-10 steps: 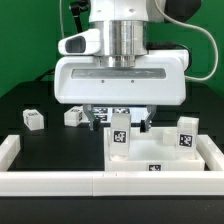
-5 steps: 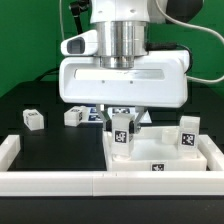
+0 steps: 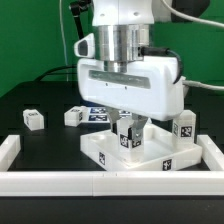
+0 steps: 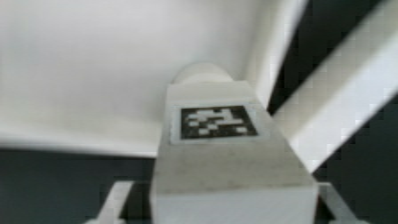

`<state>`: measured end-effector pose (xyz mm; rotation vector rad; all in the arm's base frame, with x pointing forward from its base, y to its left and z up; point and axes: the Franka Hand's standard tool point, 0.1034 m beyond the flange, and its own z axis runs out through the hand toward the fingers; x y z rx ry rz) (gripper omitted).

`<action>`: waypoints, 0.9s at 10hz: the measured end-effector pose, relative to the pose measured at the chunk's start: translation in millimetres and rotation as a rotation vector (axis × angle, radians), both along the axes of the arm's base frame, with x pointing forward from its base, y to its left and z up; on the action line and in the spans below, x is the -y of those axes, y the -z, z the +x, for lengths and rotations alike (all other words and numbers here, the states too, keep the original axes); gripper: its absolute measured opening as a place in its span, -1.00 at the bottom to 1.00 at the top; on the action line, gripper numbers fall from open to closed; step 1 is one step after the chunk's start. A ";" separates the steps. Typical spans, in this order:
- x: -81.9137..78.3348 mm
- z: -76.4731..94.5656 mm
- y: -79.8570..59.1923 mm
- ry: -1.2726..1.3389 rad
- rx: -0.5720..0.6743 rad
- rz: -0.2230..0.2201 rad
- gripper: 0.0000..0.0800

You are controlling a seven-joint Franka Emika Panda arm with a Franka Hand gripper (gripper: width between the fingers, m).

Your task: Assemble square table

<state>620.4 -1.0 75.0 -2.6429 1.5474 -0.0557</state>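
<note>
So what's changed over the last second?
The gripper, shut on a leg, has turned, and the slab under it has swung toward the exterior view's left. The two loose legs off the slab stayed put.

Counting one gripper (image 3: 127, 133) and one square tabletop (image 3: 108, 158) lying beneath it. Tallying four tagged legs: one held leg (image 3: 126, 141) standing between the fingers, one upright leg (image 3: 185, 130) near the gripper, plus a near loose leg (image 3: 75, 115) and a far loose leg (image 3: 33, 118) lying farther from it. Adding one white rail (image 3: 60, 182) and one marker board (image 3: 98, 113) beyond the gripper.
</note>
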 end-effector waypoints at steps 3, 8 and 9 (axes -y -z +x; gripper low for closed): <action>-8.9 -3.1 2.7 0.413 -0.026 0.095 -0.27; -14.2 -4.9 3.3 0.527 -0.035 0.106 -0.27; -19.2 -4.9 3.1 0.444 -0.029 0.099 0.21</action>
